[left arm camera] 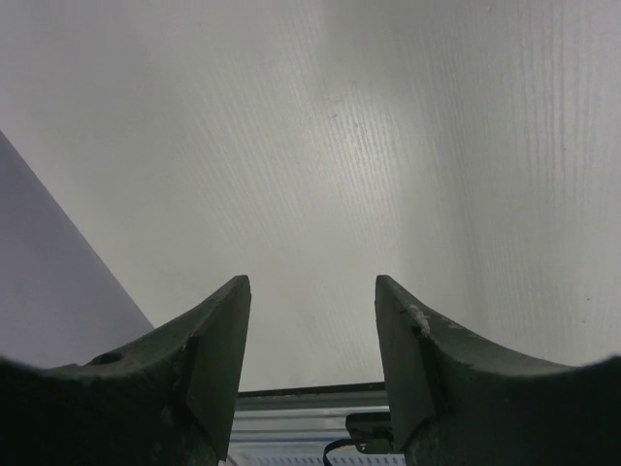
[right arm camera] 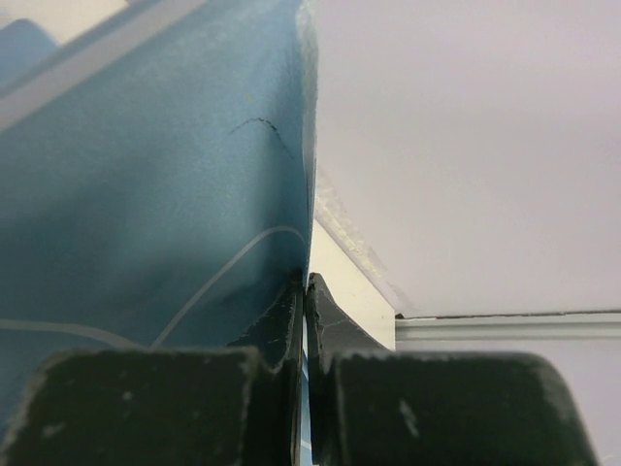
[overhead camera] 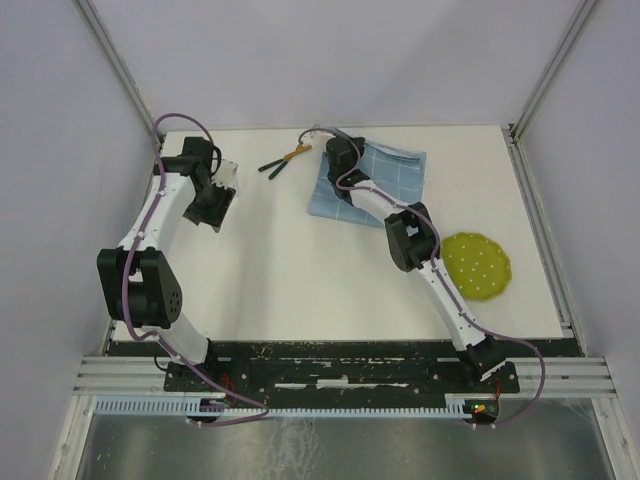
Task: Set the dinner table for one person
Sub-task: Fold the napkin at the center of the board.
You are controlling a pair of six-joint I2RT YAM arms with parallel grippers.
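Pressed together, the right fingers [right arm camera: 281,330] pinch an edge of the blue gridded cloth [overhead camera: 395,178], which lies far-centre on the off-white tabletop [overhead camera: 300,270]. Left fingers [left arm camera: 218,349] hang spread and empty, well left of the cloth. Green dotted plate [overhead camera: 478,265] and dark-handled utensils [overhead camera: 278,164] sit off the cloth, so the setting looks barely begun.

- Plain pale walls [overhead camera: 300,60] close in three sides.
- Aluminium posts [overhead camera: 116,60] rise at the back corners.
- Brushed metal sheet [overhead camera: 330,450] lies nearest.
- Soft, even light.
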